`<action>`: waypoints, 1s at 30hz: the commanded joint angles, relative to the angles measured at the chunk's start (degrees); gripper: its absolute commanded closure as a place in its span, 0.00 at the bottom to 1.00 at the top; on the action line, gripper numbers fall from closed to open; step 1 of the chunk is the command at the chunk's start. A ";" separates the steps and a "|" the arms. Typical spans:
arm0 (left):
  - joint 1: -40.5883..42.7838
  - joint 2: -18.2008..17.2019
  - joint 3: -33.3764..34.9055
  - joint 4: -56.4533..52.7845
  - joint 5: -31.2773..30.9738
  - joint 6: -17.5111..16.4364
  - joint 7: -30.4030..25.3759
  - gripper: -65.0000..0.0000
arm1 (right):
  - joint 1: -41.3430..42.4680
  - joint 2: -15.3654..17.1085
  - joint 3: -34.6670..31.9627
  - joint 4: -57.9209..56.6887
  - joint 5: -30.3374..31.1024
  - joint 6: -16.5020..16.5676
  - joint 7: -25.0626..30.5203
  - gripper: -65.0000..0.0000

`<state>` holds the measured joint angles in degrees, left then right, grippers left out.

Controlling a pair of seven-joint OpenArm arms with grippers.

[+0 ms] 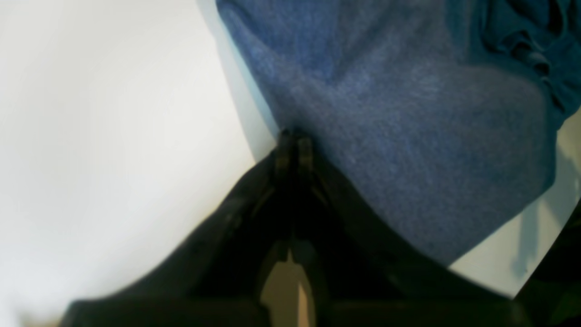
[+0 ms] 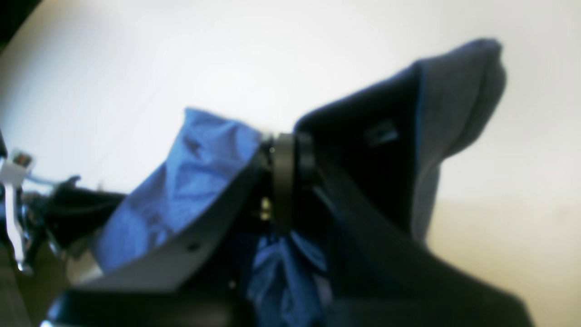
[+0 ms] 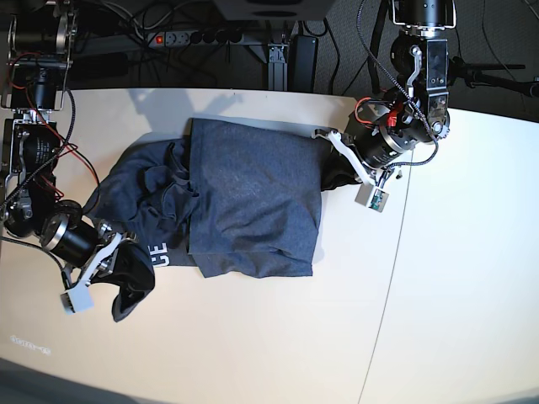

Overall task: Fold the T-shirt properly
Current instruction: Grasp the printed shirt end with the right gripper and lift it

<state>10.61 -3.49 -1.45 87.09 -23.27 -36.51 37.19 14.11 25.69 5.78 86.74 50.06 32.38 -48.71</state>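
— White table (image 3: 278,353), cables along the top edge. T-shirt (image 3: 253,202) lies crumpled center-left.
— Grippers? Left gripper (image 1: 292,138) pinches the fabric at upper right; right gripper (image 2: 288,150) clamps cloth lower left — both closed.

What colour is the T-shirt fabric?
Heathered slate blue T-shirt, clearest in the left wrist view.

Table (image 3: 455,278): white top, thin seam running diagonally at right, evenly lit. Floor (image 3: 505,50): dark grey carpet beyond the far edge. Power strip (image 3: 181,37): black, red switch lit, among tangled cables (image 3: 152,13).
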 commanded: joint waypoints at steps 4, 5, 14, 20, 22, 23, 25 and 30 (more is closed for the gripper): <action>-0.15 0.02 0.04 0.15 1.44 -1.40 1.36 1.00 | 1.27 0.79 -6.08 4.96 -1.75 -0.20 1.42 1.00; -0.15 0.02 0.04 0.15 1.42 -1.38 1.36 1.00 | 1.27 0.79 -7.82 5.60 -2.64 -0.20 1.84 1.00; -0.15 0.02 0.04 0.15 1.29 -1.38 1.36 1.00 | 1.62 0.59 -21.77 9.62 -12.02 -0.22 4.15 1.00; -0.13 0.00 0.04 0.15 1.29 -1.40 1.38 1.00 | 1.57 -3.93 -28.20 10.82 -24.11 -0.26 4.11 1.00; -0.13 0.00 0.04 0.15 1.29 -1.40 1.40 1.00 | 1.60 -5.77 -29.35 10.82 -26.27 -0.52 4.15 1.00; -0.13 0.00 0.04 0.15 1.29 -1.40 1.40 1.00 | 1.60 -6.67 -29.75 10.82 -26.97 -0.70 4.22 1.00; -0.13 0.00 0.04 0.15 1.29 -1.40 1.40 1.00 | 1.60 -8.37 -30.34 10.80 -27.91 -0.72 4.39 1.00; -0.13 -0.02 0.04 0.15 1.31 -1.42 1.64 1.00 | 1.57 -11.58 -31.30 10.75 -30.03 -0.90 4.55 1.00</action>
<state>10.59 -3.49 -1.45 87.02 -23.40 -36.56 37.06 14.31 14.26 -25.76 96.42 19.46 32.23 -45.87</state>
